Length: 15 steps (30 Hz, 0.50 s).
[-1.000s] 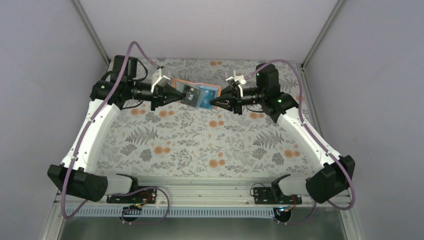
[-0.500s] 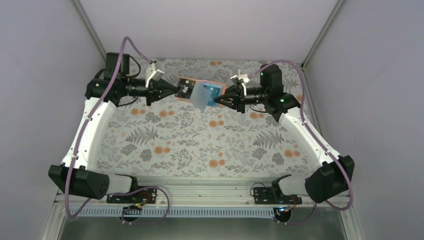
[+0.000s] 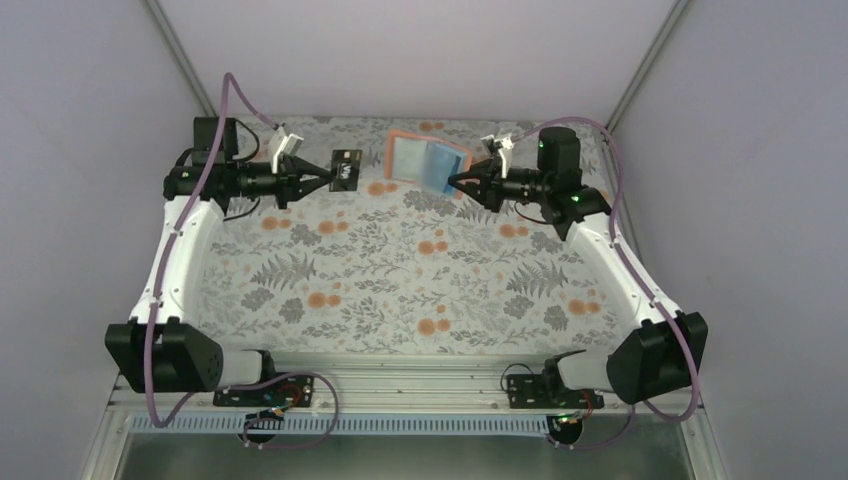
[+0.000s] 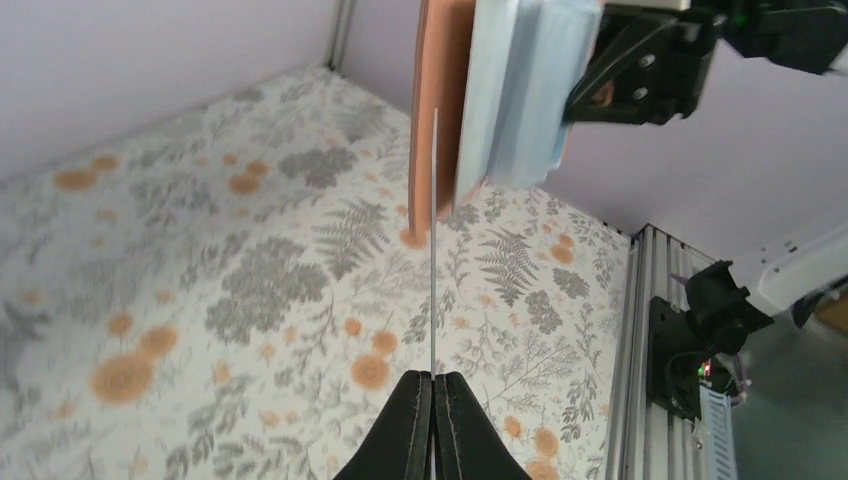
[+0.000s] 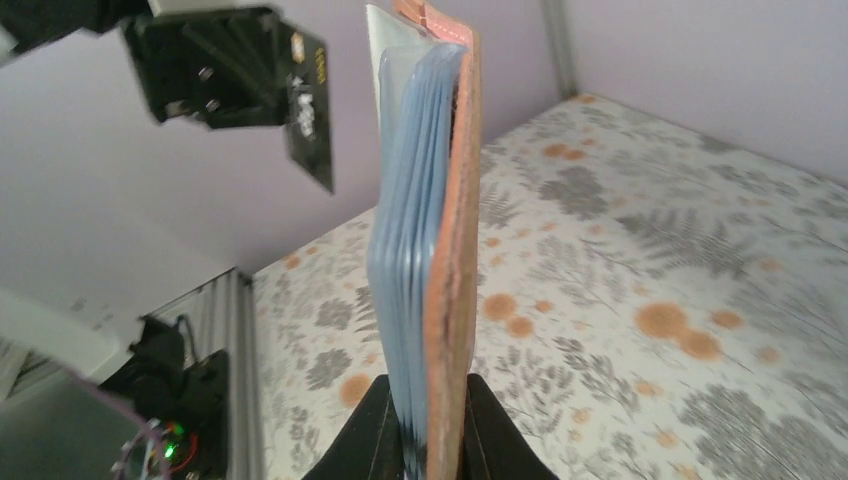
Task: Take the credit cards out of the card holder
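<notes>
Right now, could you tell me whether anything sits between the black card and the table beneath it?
Nothing visible does. The black card, shut in the left pincer, hangs above the table; the card holder is held apart by the right pincer.

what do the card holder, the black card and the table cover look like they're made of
The card holder: probably leather or faux leather outside, tan and matte; its inner pockets look like soft, translucent blue plastic sheets. The black card: thin stiff plastic, since it shows edge-on as a straight line. The table cover: floral print, cloth or vinyl, cannot tell.
</notes>
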{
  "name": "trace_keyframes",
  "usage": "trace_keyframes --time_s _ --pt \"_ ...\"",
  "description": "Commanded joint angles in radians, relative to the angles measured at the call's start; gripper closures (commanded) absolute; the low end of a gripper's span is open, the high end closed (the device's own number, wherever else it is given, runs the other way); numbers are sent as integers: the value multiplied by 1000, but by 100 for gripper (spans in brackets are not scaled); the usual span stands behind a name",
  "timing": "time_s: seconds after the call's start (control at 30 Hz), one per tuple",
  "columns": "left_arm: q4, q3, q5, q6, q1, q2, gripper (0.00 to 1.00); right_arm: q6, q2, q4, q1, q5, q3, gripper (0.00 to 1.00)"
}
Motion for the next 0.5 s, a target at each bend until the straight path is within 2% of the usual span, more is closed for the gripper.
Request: trace_keyframes --time_s 0.0,0.23,0.47 --pt "76 -101 32 -125 46 72 98 97 15 21 -35 158 17 96" --pt "128 -217 8 -189 45 294 98 97 66 -10 -38 155 53 96" --pt "154 -193 -12 -227 45 552 98 98 113 -10 -38 122 63 96"
